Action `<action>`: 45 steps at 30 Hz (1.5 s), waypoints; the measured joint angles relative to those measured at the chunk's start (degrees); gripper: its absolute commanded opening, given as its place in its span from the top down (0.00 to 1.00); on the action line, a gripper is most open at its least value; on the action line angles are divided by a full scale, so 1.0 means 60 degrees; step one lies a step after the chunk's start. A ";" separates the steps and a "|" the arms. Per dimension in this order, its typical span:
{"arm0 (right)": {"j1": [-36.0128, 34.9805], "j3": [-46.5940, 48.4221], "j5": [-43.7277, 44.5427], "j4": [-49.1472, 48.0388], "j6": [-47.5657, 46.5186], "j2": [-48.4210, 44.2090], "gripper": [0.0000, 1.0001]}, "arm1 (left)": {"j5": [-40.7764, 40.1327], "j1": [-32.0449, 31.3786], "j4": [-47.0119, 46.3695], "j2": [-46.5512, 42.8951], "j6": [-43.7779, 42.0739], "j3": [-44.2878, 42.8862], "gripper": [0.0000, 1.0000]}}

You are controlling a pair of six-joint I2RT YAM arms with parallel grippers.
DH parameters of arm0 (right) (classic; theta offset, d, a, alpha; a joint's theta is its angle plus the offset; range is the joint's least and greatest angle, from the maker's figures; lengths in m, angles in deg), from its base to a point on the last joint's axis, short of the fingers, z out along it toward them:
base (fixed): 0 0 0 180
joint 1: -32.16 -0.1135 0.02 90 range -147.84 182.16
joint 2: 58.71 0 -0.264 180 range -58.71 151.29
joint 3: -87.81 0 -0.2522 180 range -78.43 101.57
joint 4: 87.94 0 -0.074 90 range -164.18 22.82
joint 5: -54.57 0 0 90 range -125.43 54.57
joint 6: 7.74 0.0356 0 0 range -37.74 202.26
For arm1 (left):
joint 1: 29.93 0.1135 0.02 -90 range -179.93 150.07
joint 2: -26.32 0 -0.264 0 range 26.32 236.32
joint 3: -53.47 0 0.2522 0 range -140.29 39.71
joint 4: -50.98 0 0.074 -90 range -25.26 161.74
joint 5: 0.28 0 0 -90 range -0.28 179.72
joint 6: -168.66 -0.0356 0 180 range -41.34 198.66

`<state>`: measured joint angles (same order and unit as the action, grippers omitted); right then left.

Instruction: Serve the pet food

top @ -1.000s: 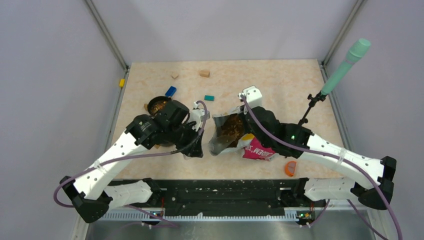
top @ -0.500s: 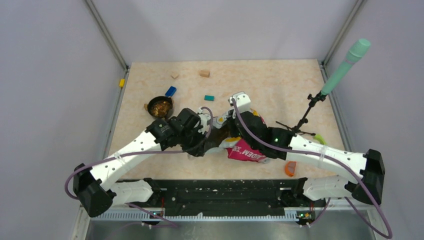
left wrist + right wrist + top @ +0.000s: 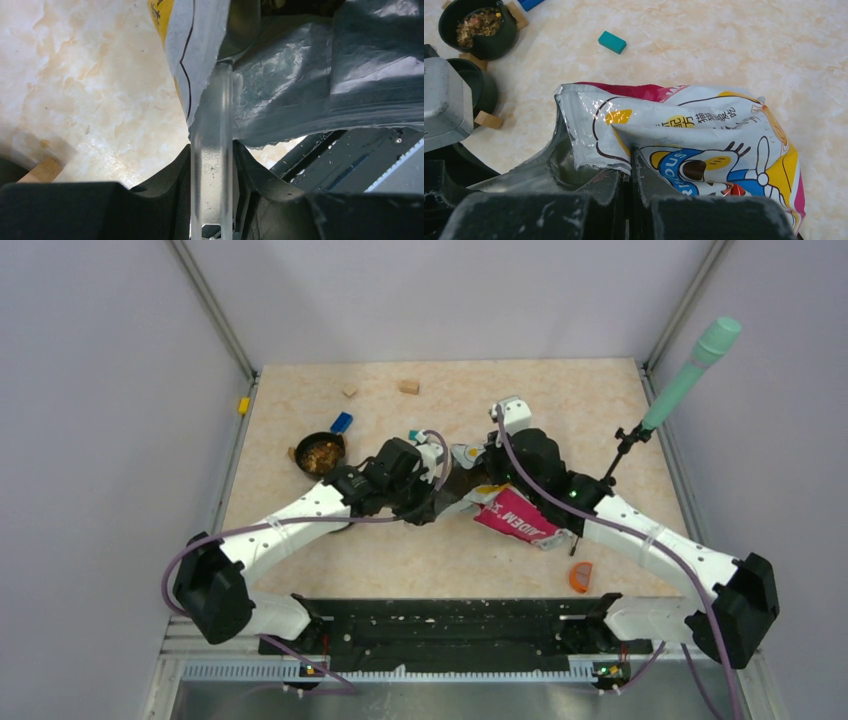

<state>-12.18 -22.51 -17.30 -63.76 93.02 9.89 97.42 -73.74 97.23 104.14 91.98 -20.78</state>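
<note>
The glossy cartoon-cat bag [image 3: 515,518] lies at mid-table, magenta side up; it also shows in the right wrist view [image 3: 704,135] and the left wrist view [image 3: 300,85]. My right gripper [image 3: 487,472] [image 3: 630,167] is shut on the bag's torn top edge. My left gripper [image 3: 428,478] [image 3: 212,160] is shut on a translucent scoop handle [image 3: 212,140] whose far end goes into the bag's mouth. Brown pet food fills a small black bowl [image 3: 321,453] [image 3: 480,25] at the left. Food inside the bag is hidden.
A second dark bowl [image 3: 476,87] sits near the filled one, with tan blocks beside both. A teal block [image 3: 612,42], a blue block [image 3: 342,422], tan blocks [image 3: 408,387], an orange object [image 3: 581,577] and a teal microphone stand [image 3: 690,370] are around.
Both grippers and the bag have shifted farther from the bases. The left gripper with the scoop has stayed at the bag's mouth.
</note>
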 measured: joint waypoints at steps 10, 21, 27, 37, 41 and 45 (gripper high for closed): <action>0.0025 0.0062 -0.0339 0.1832 0.0186 -0.1730 1.00 | 0.0936 0.0000 0.1144 -0.0688 -0.0634 -0.0419 1.00; -0.1162 0.0594 0.0765 0.2987 0.0124 -0.1435 1.00 | 0.0991 -0.0321 0.3486 0.0149 -0.0339 -0.2473 1.00; -0.1195 0.0648 0.0907 0.2838 0.0423 -0.1257 1.00 | 0.0576 -0.0616 0.3155 0.0929 0.0375 -0.2535 1.00; -0.1209 0.0688 0.1300 0.2728 0.0721 -0.1169 1.00 | 0.0590 -0.0696 0.1996 0.2492 0.1326 -0.2998 1.00; -0.1206 0.0688 0.1483 0.2805 0.0820 -0.1169 1.00 | 0.0586 -0.0696 0.1060 0.2667 0.1552 -0.2707 1.00; -0.1206 0.0688 0.1534 0.2849 0.0951 -0.1169 1.00 | 0.0521 -0.0707 -0.0616 0.1912 0.1541 -0.1290 1.00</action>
<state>-19.41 -18.37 -8.10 -46.67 98.73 2.87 100.55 -77.98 93.54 115.62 101.23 -28.52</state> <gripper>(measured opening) 0.012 0.331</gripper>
